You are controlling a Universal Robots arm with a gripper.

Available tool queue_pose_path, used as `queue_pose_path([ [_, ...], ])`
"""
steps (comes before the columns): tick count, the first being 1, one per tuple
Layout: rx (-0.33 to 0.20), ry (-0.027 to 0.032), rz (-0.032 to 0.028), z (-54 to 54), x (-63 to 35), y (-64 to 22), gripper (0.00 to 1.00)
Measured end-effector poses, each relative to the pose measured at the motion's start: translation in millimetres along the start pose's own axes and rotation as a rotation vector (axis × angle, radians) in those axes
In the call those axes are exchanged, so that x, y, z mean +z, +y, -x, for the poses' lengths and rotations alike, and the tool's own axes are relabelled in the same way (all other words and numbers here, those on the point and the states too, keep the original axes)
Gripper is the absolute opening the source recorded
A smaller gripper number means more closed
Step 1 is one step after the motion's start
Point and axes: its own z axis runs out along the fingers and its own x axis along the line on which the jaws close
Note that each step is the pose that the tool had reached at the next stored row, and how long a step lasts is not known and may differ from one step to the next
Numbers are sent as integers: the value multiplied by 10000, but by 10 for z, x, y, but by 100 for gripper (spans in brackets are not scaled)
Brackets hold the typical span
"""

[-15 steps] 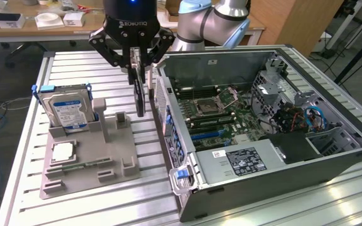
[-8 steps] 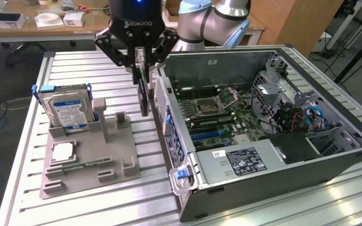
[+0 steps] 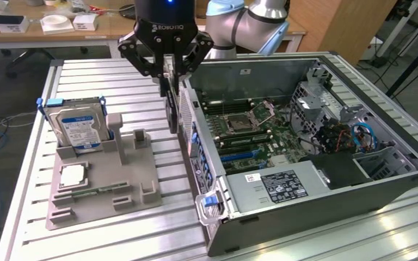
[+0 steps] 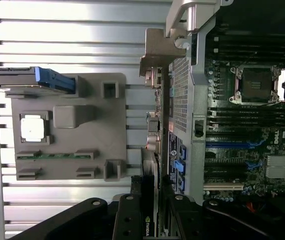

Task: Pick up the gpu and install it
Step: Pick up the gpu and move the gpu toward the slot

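Observation:
The gpu (image 3: 172, 111) hangs on edge from my gripper (image 3: 169, 73), a thin black card pointing down. My gripper is shut on its upper edge. It hangs in the air over the gap between the grey holder tray (image 3: 104, 182) and the open computer case (image 3: 318, 163), close to the case's rear wall. In the wrist view the gpu (image 4: 151, 165) runs edge-on from my gripper (image 4: 150, 222) out to its silver bracket (image 4: 157, 50), beside the case's perforated rear panel (image 4: 182, 90). The motherboard's blue slots (image 4: 232, 145) lie inside the case.
A silver hard drive (image 3: 78, 126) with a blue-white label stands upright at the tray's back. A processor chip (image 3: 72, 175) and a green memory stick (image 3: 96, 190) rest on the tray. The power supply (image 3: 278, 185) sits at the case's rear. All stand on a slatted metal table (image 3: 85, 239).

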Motion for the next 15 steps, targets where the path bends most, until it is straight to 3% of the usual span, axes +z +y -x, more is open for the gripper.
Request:
queue_pose_path([
  [15, 0, 42, 0, 338, 8, 6, 26],
])
